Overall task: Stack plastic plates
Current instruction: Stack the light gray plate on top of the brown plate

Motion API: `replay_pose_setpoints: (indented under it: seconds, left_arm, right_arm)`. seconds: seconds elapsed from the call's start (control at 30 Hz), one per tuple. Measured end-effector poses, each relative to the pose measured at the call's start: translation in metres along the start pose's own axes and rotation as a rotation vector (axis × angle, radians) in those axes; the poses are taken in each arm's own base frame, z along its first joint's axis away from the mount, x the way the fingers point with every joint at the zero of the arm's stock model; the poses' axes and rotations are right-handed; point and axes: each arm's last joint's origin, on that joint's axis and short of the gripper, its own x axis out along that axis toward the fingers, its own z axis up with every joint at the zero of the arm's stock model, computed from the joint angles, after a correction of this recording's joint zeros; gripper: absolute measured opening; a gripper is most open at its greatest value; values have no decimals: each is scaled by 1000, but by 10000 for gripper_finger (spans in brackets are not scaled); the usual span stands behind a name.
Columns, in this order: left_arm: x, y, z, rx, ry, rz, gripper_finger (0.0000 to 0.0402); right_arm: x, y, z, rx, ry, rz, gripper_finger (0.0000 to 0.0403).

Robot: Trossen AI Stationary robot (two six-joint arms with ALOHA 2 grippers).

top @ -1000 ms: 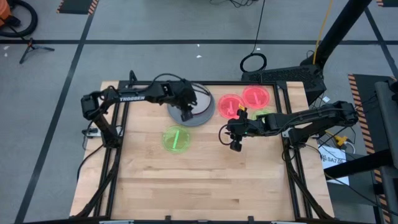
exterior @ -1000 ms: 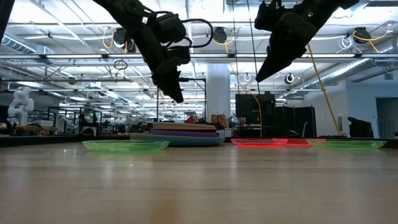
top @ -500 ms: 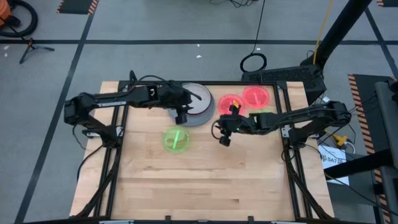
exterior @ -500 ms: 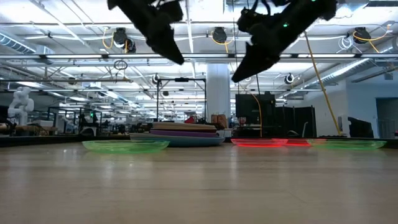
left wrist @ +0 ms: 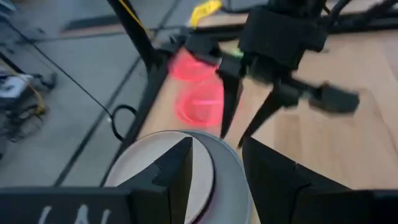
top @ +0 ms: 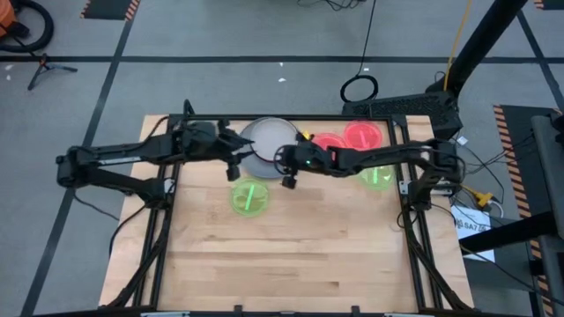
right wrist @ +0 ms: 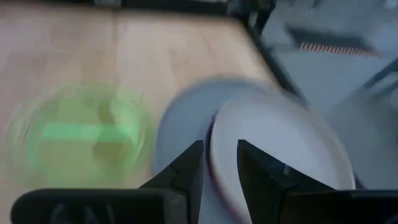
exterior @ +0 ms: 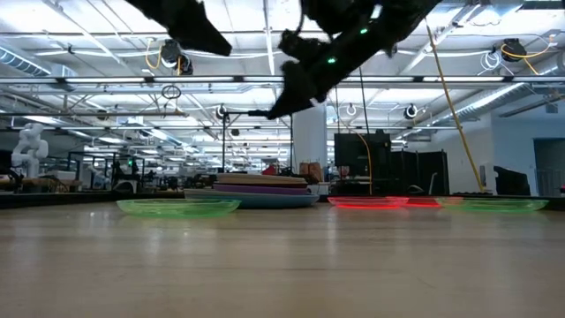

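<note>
Both grippers hang empty with fingers parted above the wooden table (top: 291,255): left gripper (top: 233,165) beside the stack's near-left edge, right gripper (top: 287,173) at its near-right edge. Behind lies a large workshop with ceiling lights. A stack of plates (top: 264,145), pale grey on top, sits at the far middle. Two green plates (top: 249,196) (top: 377,176) and two pink-red plates (top: 363,136) (top: 328,141) lie singly.

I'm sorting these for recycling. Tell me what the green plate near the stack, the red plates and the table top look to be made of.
Green plate: probably translucent plastic, glossy; the wood shows through it and it seems to glow.
Red plates: the same kind of see-through plastic, tinted pink-red, by the look.
Table top: pale wood in narrow joined strips, with a smooth low sheen in the low view.
</note>
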Motion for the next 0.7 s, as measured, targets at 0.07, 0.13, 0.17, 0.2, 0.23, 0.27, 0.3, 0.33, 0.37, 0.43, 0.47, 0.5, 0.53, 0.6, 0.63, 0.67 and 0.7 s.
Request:
replay_pose_setpoints:
  seconds: [0.07,0.13,0.17,0.2,0.23,0.27,0.3,0.33,0.37,0.43,0.47,0.5,0.53,0.6,0.63,0.67,0.7]
  left_arm:
    - [-9,1,-6,-7,-49,29,147]
    - [-17,3,-8,-11,-111,54,147]
    - [-20,3,-11,-9,-113,58,147]
    - [-22,4,-11,-11,-118,63,147]
    - [-24,4,-10,-13,-133,68,147]
    - [-27,5,-11,-13,-124,69,147]
    - [-28,5,-13,-11,-105,67,147]
    - [-28,4,-13,-11,-103,66,147]
    - [-28,4,-14,-10,-98,65,147]
    - [-27,3,-18,-11,-56,55,147]
    - [-27,2,-18,-11,-54,49,147]
    - [-26,1,-17,-10,-58,43,147]
    - [-26,-1,-17,-3,-56,36,147]
    - [-26,-3,-17,17,-53,17,147]
    - [-26,-5,-17,23,-54,12,147]
    - [-26,-5,-18,29,-50,8,147]
    - [-27,-6,-18,33,-49,6,147]
  right_arm:
    - [13,-1,2,-10,-29,6,89]
    - [27,-3,5,-14,-50,34,89]
    - [35,-4,8,-14,-61,49,89]
    - [41,-6,9,-16,-62,61,89]
    - [48,-6,10,-19,-58,74,89]
    - [54,-7,14,-18,-69,83,89]
    - [60,-8,17,-17,-83,92,89]
    - [66,-8,17,-18,-79,100,89]
    - [72,-7,18,-18,-76,112,89]
    - [84,-7,18,-16,-76,113,89]
    - [89,-6,16,-16,-67,113,89]
    - [94,-6,14,-16,-58,112,89]
    - [99,-6,12,-15,-54,110,89]
    - [106,-7,6,-4,-35,108,89]
    - [110,-7,3,9,-25,105,89]
    - [113,-9,-1,21,-13,102,89]
    - [117,-10,-5,32,5,98,89]
